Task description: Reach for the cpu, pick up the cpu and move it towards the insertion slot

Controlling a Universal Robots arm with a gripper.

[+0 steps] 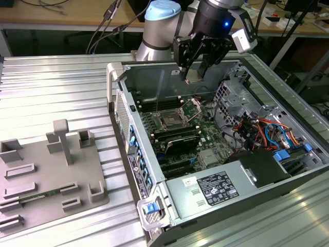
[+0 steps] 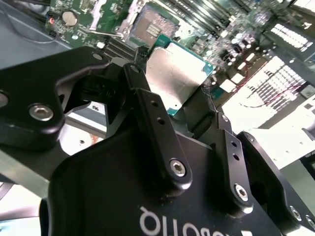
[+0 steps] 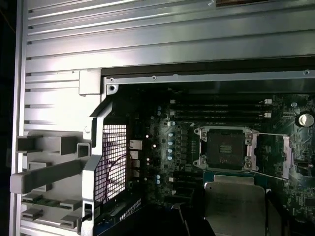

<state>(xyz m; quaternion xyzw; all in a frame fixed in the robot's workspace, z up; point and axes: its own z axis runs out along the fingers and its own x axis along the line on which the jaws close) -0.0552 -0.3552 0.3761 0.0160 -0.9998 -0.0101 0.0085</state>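
CPU held in jaws above open case, socket below

The gripper (image 1: 197, 72) sits in the upper middle of the exterior view, over the far wall of the open computer case (image 1: 154, 77). Its jaws are closed about halfway, onto the cpu (image 2: 174, 73) — the chip is pinched by its edges and hangs clear of the board.

Key relation: the insertion slot (image 1: 172, 121) lies below the held chip and toward the lower left of it in the exterior view, near but clearly apart. In the first wrist view the cpu (image 3: 235, 206) shows at the lower right with the insertion slot (image 3: 226, 147) just above it in frame, hinged bracket swung open.

Chip look: flat square, dull silvery metal top, thin teal-green rim, roughly level in the grip.

Grey fixture tray (image 1: 49, 170) sits on the ribbed metal counter (image 1: 56, 87), lower left of the exterior view.
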